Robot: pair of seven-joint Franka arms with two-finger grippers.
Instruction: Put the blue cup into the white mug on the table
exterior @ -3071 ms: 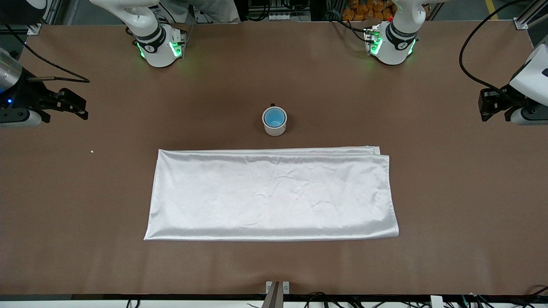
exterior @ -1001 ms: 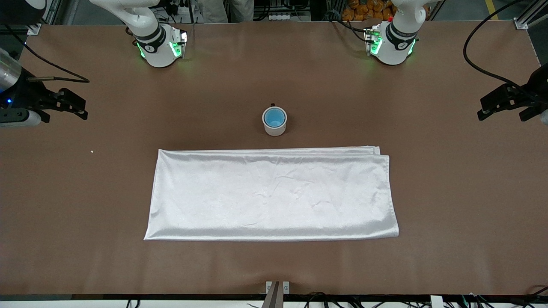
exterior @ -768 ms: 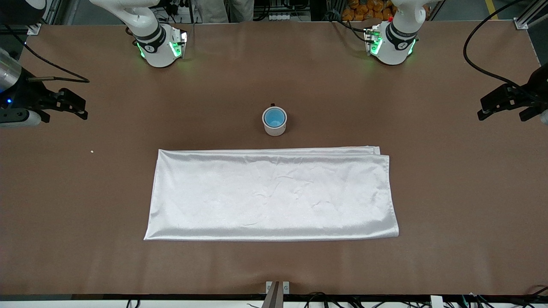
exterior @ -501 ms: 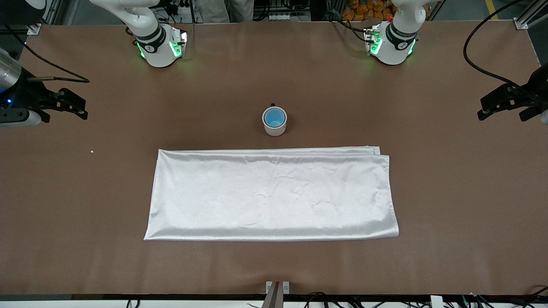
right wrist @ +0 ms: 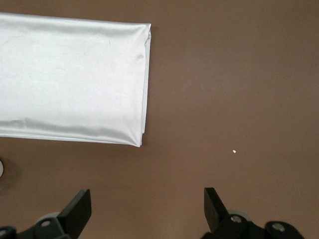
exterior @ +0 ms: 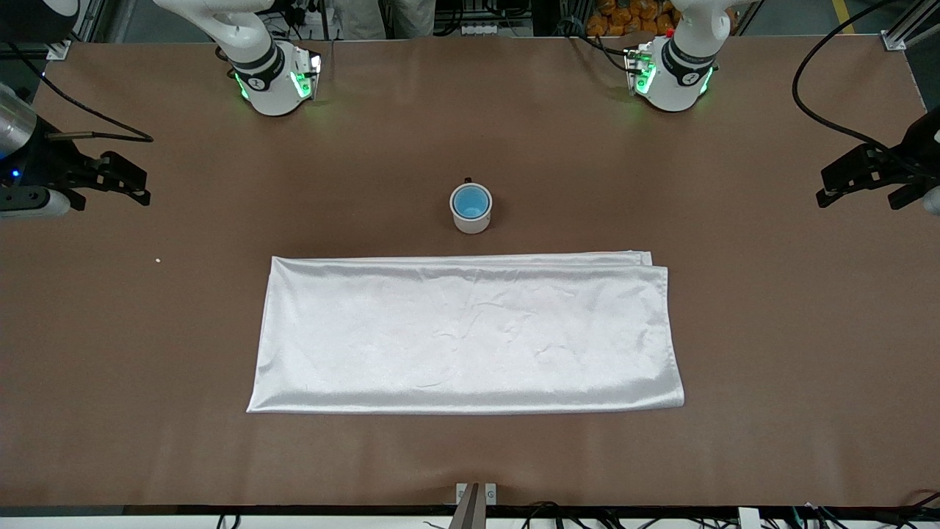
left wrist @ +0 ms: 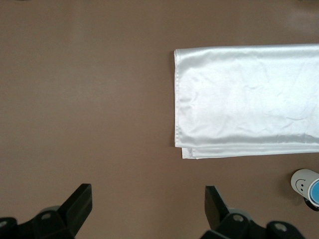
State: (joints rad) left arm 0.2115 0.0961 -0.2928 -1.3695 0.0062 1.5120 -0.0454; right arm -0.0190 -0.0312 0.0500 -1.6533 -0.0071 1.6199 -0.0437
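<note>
The blue cup sits inside the white mug, which stands upright on the brown table at its middle. Both show at the edge of the left wrist view, the mug with the cup in it. A sliver of the mug shows in the right wrist view. My left gripper is open and empty over the table at the left arm's end. My right gripper is open and empty over the table at the right arm's end.
A folded white cloth lies flat, nearer to the front camera than the mug; it also shows in the left wrist view and right wrist view. A small white crumb lies toward the right arm's end.
Since 3.1 s ago the left gripper has turned and opened wider at the table's end. Over the last second it barely shifts. The right arm and the mug have not moved.
</note>
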